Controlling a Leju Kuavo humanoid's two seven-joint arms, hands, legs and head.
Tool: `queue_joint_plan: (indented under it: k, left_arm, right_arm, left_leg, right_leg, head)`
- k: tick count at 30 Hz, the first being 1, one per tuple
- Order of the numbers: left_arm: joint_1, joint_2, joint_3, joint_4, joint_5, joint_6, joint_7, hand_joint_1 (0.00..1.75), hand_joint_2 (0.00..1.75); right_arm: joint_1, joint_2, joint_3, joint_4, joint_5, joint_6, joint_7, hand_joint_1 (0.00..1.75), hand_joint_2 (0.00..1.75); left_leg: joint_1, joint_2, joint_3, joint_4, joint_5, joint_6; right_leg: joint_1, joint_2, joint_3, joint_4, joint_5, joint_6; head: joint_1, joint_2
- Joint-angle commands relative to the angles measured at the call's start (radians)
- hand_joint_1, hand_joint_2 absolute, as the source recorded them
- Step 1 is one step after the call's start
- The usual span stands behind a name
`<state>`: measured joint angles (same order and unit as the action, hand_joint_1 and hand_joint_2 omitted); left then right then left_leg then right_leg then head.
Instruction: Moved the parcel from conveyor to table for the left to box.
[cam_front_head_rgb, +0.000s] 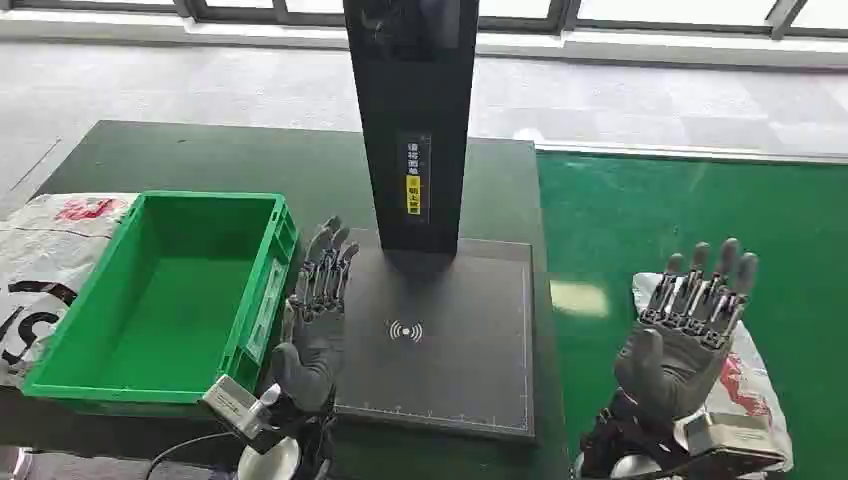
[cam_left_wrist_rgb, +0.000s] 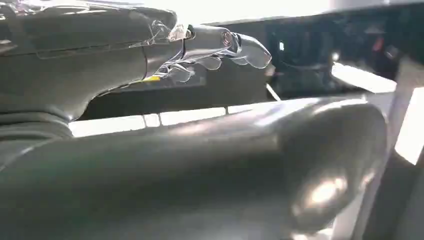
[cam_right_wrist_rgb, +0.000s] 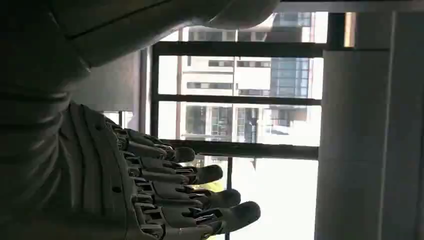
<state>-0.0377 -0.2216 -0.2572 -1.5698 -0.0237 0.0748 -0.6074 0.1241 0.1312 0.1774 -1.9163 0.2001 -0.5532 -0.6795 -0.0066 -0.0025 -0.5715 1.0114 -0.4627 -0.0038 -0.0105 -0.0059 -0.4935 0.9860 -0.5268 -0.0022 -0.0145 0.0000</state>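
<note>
Right hand (cam_right_wrist_rgb: 115, 185) empty, fingers (cam_right_wrist_rgb: 220, 197) extended apart, window frame (cam_right_wrist_rgb: 240, 49), buildings (cam_right_wrist_rgb: 240, 80) beyond

The dark table (cam_front_head_rgb: 210, 155) bears a green bin (cam_front_head_rgb: 262, 300) and a black scanner pad (cam_front_head_rgb: 470, 340) — side by side.

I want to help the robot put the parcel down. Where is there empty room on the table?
The dark pad between the left hand and the green belt is bare. The green box is empty inside too. The strip between box and pad is crowded by the left hand. The right hand hovers over the parcel.
</note>
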Motion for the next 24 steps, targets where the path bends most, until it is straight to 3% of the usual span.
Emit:
queue_joint_plan:
  k: [1, 4, 5, 7, 8, 10, 11, 12, 13, 15, 17, 24]
  left_arm:
    - [-0.108, 0.023, 0.104, 0.090, -0.065, 0.136, 0.029, 0.00, 0.00]
    - [-0.104, 0.016, 0.120, 0.077, -0.020, 0.148, 0.013, 0.00, 0.00]
    - [-0.097, -0.001, 0.137, 0.067, 0.017, 0.137, 0.034, 0.00, 0.00]
    - [-0.080, -0.006, 0.130, 0.039, 0.007, 0.139, 0.053, 0.00, 0.00]
    - [-0.074, -0.005, 0.129, 0.033, 0.007, 0.139, 0.053, 0.00, 0.00]
    - [-0.059, -0.001, 0.139, 0.033, 0.006, 0.143, 0.060, 0.00, 0.00]
    - [-0.047, 0.006, 0.149, 0.037, 0.024, 0.133, 0.054, 0.00, 0.00]
    - [-0.043, 0.007, 0.152, 0.039, 0.028, 0.134, 0.047, 0.00, 0.00]
    - [-0.029, 0.009, 0.165, 0.044, 0.035, 0.134, 0.022, 0.00, 0.00]
    - [0.010, -0.008, 0.169, 0.031, 0.044, 0.131, 0.008, 0.00, 0.00]
    - [0.028, -0.028, 0.163, 0.038, 0.045, 0.157, 0.027, 0.00, 0.00]
    - [0.013, -0.023, 0.154, 0.051, 0.039, 0.167, 0.040, 0.00, 0.00]
  right_arm:
    - [-0.015, 0.046, -0.167, 0.185, 0.378, -0.039, 0.166, 0.00, 1.75]
    - [-0.034, 0.049, -0.180, 0.222, 0.536, -0.063, 0.239, 0.00, 1.75]
    - [-0.052, 0.077, -0.214, 0.246, 0.734, -0.080, 0.348, 0.00, 1.75]
    - [-0.062, 0.086, -0.200, 0.243, 0.857, -0.077, 0.419, 0.00, 1.75]
    - [-0.059, 0.091, -0.191, 0.237, 0.889, -0.078, 0.435, 0.00, 0.00]
    - [-0.032, 0.082, -0.159, 0.217, 0.954, -0.080, 0.478, 0.00, 0.00]
    - [-0.012, 0.074, -0.152, 0.217, 1.076, -0.072, 0.519, 0.00, 0.00]
    - [-0.009, 0.071, -0.149, 0.222, 1.067, -0.049, 0.538, 0.00, 1.75]
    - [-0.006, 0.060, -0.150, 0.238, 1.050, 0.003, 0.572, 0.00, 1.75]
    - [0.016, 0.049, -0.175, 0.223, 1.035, 0.001, 0.590, 0.00, 1.75]
    - [0.046, 0.048, -0.247, 0.209, 1.109, 0.018, 0.658, 0.00, 1.75]
    - [0.038, 0.050, -0.276, 0.226, 1.112, 0.020, 0.662, 0.00, 1.75]
  left_leg:
    - [0.001, -0.003, 0.001, -0.001, 0.001, -0.001]
    - [0.001, 0.000, 0.002, -0.004, 0.002, -0.001]
    - [0.001, 0.000, 0.002, -0.002, 0.001, -0.001]
    - [0.001, 0.002, 0.001, -0.002, 0.001, -0.001]
    - [0.000, 0.001, 0.001, -0.001, 0.001, 0.000]
    - [0.001, 0.002, 0.001, -0.001, 0.001, -0.001]
    - [0.001, 0.001, 0.001, -0.003, 0.001, -0.001]
    - [0.001, 0.001, 0.002, -0.002, 0.001, -0.001]
    - [0.001, 0.002, 0.003, -0.004, 0.001, -0.001]
    - [0.000, 0.002, 0.003, -0.002, 0.000, -0.001]
    - [0.001, 0.001, 0.003, -0.003, 0.000, -0.001]
    - [0.000, 0.000, 0.000, -0.001, 0.001, 0.000]
  right_leg:
    - [0.001, -0.002, 0.002, -0.002, 0.001, 0.000]
    - [0.001, 0.000, 0.002, -0.004, 0.002, 0.000]
    - [0.001, 0.000, 0.002, -0.003, 0.001, 0.000]
    - [0.001, 0.002, 0.001, -0.002, 0.002, 0.000]
    - [0.000, 0.001, 0.001, -0.001, 0.001, 0.000]
    - [0.001, 0.002, 0.001, -0.001, 0.001, 0.000]
    - [0.001, 0.002, 0.001, -0.003, 0.001, -0.001]
    - [0.001, 0.001, 0.002, -0.002, 0.001, 0.000]
    - [0.001, 0.002, 0.003, -0.004, 0.002, -0.001]
    - [0.000, 0.002, 0.003, -0.002, 0.001, 0.000]
    - [0.001, 0.001, 0.003, -0.003, 0.001, 0.000]
    - [0.000, 0.000, 0.000, -0.002, 0.000, 0.000]
  head:
    - [0.000, 0.000]
    - [0.000, 0.000]
    - [0.000, 0.000]
    - [0.000, 0.000]
    - [0.000, 0.000]
    - [0.000, 0.000]
    - [0.000, 0.000]
    - [0.000, 0.000]
    - [0.000, 0.000]
    - [0.000, 0.000]
    - [0.000, 0.000]
    - [0.000, 0.000]
